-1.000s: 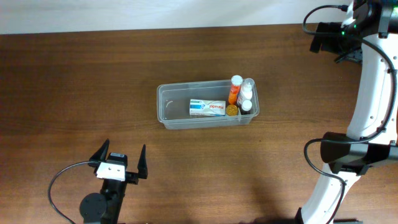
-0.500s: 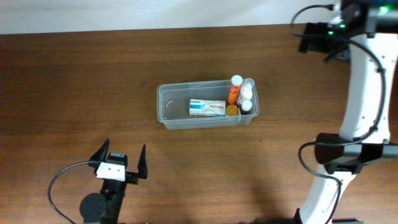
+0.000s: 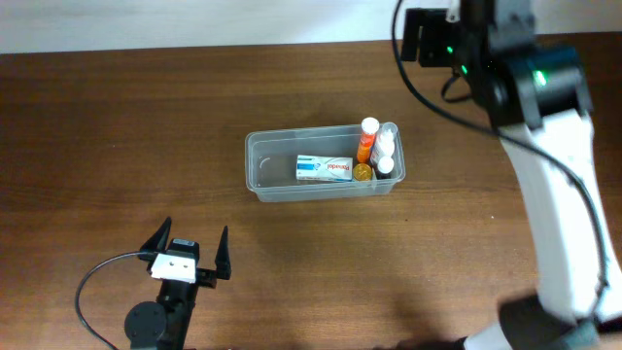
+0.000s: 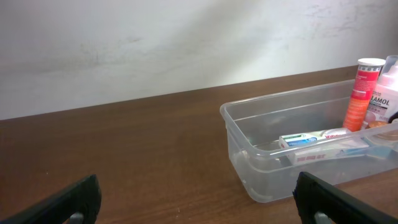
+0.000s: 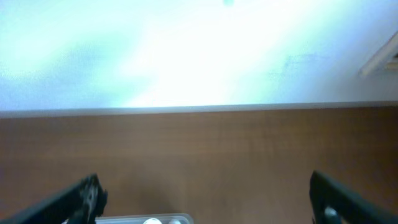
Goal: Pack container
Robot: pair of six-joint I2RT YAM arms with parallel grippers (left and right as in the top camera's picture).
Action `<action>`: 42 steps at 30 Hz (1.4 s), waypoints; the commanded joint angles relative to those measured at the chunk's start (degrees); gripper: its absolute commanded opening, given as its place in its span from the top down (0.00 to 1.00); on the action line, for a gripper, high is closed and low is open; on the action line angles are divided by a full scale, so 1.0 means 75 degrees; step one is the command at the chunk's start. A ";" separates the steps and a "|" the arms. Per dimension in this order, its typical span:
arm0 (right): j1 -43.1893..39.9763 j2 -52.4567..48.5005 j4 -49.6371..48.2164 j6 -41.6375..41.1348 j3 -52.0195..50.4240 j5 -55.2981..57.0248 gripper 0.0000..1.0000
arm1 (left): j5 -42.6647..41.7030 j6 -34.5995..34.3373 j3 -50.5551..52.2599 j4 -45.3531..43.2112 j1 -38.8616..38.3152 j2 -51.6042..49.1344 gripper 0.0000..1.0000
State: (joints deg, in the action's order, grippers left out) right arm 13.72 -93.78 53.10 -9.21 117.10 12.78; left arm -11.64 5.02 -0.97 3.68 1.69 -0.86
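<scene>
While the right gripper (image 5: 204,190) hung with its fingers spread wide and nothing between them, it sat high over the far side of the table (image 3: 97,117). Its camera faced the wall (image 5: 186,50), with only a sliver of the container (image 3: 272,177) at the bottom edge of its view. The left gripper (image 3: 191,238) lay near the front edge, likewise spread and empty, well apart from the container and looking toward it. The container stood mid-table, long side across. A box (image 3: 324,168) lay flat inside it, and an orange bottle (image 3: 366,141) and white bottles (image 3: 386,148) stood upright, crowded at its right end; its left part was bare. No loose item showed in any view, so the packing looked close to done and the right arm seemed to be travelling free. To do that well, it would need to stay high over the upright bottles, which would likely tip at a nudge. Anything more would best go straight down into the bare left part, released low, without brushing the rim, since a light tub would probably slide.
</scene>
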 commanded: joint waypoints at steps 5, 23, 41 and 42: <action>-0.0067 0.2946 -0.1865 0.0111 -0.4162 -0.0038 0.02 | -0.0108 0.0146 0.0061 -0.0017 0.0047 0.0076 0.00; -0.1582 0.9996 -0.5694 0.0251 -1.2744 -0.2346 0.02 | -0.0108 0.0146 0.0061 -0.0017 0.0047 0.0076 0.00; -0.1582 1.2444 -0.5939 0.0254 -1.5294 -0.2623 0.02 | -0.0108 0.0146 0.0061 -0.0017 0.0047 0.0076 0.00; -0.1582 1.2479 -0.5974 0.0353 -1.5300 -0.2626 0.02 | -0.0108 0.0146 0.0061 -0.0017 0.0047 0.0076 0.00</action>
State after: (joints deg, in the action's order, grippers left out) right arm 2.22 -1.52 8.95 -7.49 3.14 -6.59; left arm -11.64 5.17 -0.95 3.66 1.69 -0.73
